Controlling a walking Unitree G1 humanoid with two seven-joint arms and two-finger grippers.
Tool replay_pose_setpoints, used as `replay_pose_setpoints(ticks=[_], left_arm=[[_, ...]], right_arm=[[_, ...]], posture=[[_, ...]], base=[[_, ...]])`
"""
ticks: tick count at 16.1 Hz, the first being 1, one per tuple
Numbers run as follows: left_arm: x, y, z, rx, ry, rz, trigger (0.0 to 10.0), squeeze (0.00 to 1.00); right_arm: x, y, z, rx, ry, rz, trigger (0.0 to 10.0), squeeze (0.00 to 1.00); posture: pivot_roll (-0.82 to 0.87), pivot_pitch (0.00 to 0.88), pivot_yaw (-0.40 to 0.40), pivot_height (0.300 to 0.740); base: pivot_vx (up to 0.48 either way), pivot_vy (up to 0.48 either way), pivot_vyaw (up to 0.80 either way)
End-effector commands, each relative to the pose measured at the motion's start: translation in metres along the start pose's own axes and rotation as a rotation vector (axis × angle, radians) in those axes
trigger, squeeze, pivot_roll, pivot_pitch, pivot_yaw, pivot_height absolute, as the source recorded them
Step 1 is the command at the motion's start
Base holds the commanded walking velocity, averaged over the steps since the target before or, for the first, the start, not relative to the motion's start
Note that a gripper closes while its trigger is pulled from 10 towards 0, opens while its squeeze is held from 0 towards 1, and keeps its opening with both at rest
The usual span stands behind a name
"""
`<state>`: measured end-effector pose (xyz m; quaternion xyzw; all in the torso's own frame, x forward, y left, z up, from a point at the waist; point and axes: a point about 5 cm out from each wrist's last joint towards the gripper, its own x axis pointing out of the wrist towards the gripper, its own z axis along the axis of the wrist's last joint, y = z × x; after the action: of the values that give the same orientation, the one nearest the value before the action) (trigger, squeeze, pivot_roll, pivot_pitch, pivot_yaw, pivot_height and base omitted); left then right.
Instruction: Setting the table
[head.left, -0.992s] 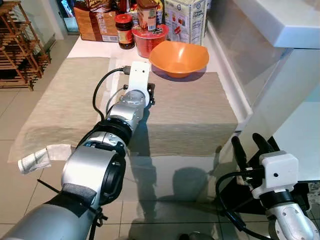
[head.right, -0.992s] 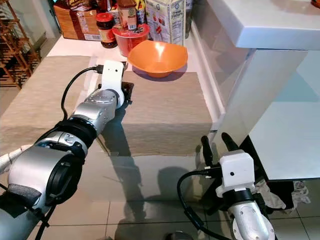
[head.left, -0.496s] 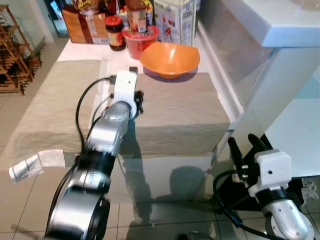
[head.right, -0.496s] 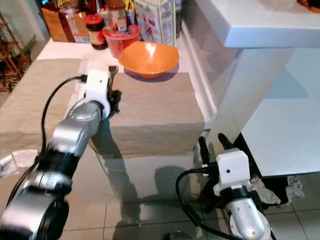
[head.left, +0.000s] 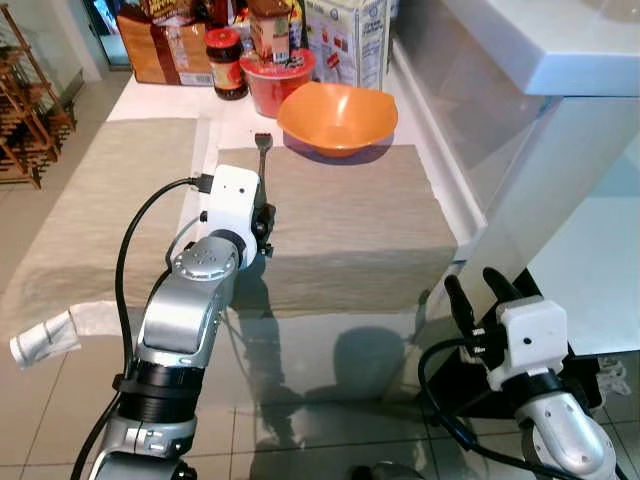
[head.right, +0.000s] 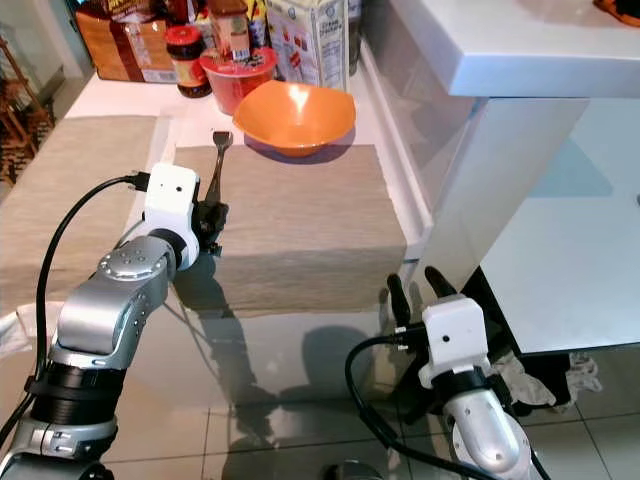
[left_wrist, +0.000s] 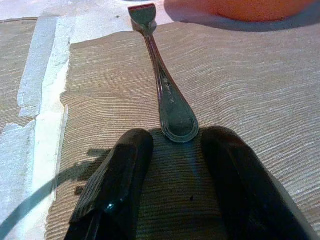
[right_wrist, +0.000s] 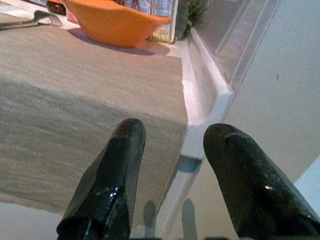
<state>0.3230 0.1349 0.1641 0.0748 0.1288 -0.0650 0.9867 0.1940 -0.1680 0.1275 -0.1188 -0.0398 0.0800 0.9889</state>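
A metal fork (left_wrist: 162, 85) lies flat on the left edge of the beige placemat (head.left: 340, 220), tines pointing to the back, near the orange bowl (head.left: 337, 115). My left gripper (left_wrist: 175, 142) rests low over the mat just in front of the fork's handle end, open, with a gap on each side of the handle. In the head view the fork (head.left: 262, 150) sticks out beyond the white wrist housing. The orange bowl stands at the mat's far edge. My right gripper (head.left: 478, 295) hangs open out past the table's front right corner.
A second placemat (head.left: 110, 190) lies to the left. A jar (head.left: 226, 62), a red cup (head.left: 272, 85) and cartons (head.left: 345, 35) crowd the back. A white counter (head.left: 560, 40) rises on the right, a wooden rack (head.left: 25, 110) on the left. Crumpled paper (head.left: 45, 338) lies at the front left.
My left arm has drawn back toward me from the bowl, and the fork now lies on the mat beyond the fingertips. The camera shifted slightly; the right arm hardly moved.
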Motion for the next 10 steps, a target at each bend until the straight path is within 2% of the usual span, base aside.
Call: replay_pose_setpoints(ticks=[1, 3, 4, 5, 6, 10], left_arm=[[0.003, 0.001, -0.024, -0.026, 0.088, 0.02, 10.0, 0.0], [0.01, 0.0, -0.002, -0.019, -0.054, 0.036, 10.0, 0.0], [0.012, 0.0, 0.001, -0.013, -0.074, 0.036, 10.0, 0.0], [0.016, -0.001, 0.008, -0.002, -0.121, 0.039, 10.0, 0.19], [0.021, -0.003, 0.017, 0.007, -0.195, 0.045, 10.0, 1.0], [0.024, -0.007, 0.025, 0.005, -0.272, 0.04, 10.0, 1.0]], right_arm=[[0.001, 0.0, -0.002, 0.01, -0.002, 0.009, 10.0, 0.0], [0.003, 0.0, -0.001, 0.007, -0.011, 0.007, 10.0, 0.0], [0.004, 0.0, -0.001, 0.006, -0.013, 0.006, 10.0, 0.0], [0.005, -0.001, -0.001, 0.003, -0.017, 0.003, 10.0, 0.0], [0.007, -0.002, -0.001, -0.002, -0.022, -0.006, 10.0, 0.0], [0.009, -0.002, -0.003, -0.001, -0.026, -0.027, 10.0, 0.0]], posture=[[-0.11, 0.069, -0.029, 0.74], [-0.12, 0.055, -0.028, 0.74], [-0.12, 0.055, -0.028, 0.74], [-0.13, 0.04, -0.024, 0.74], [-0.14, 0.033, -0.02, 0.74], [-0.15, 0.013, -0.008, 0.74]], base=[[0.0, 0.0, 0.0], [0.0, 0.0, 0.0], [0.0, 0.0, 0.0], [0.0, 0.0, 0.0], [0.0, 0.0, 0.0], [0.0, 0.0, 0.0]])
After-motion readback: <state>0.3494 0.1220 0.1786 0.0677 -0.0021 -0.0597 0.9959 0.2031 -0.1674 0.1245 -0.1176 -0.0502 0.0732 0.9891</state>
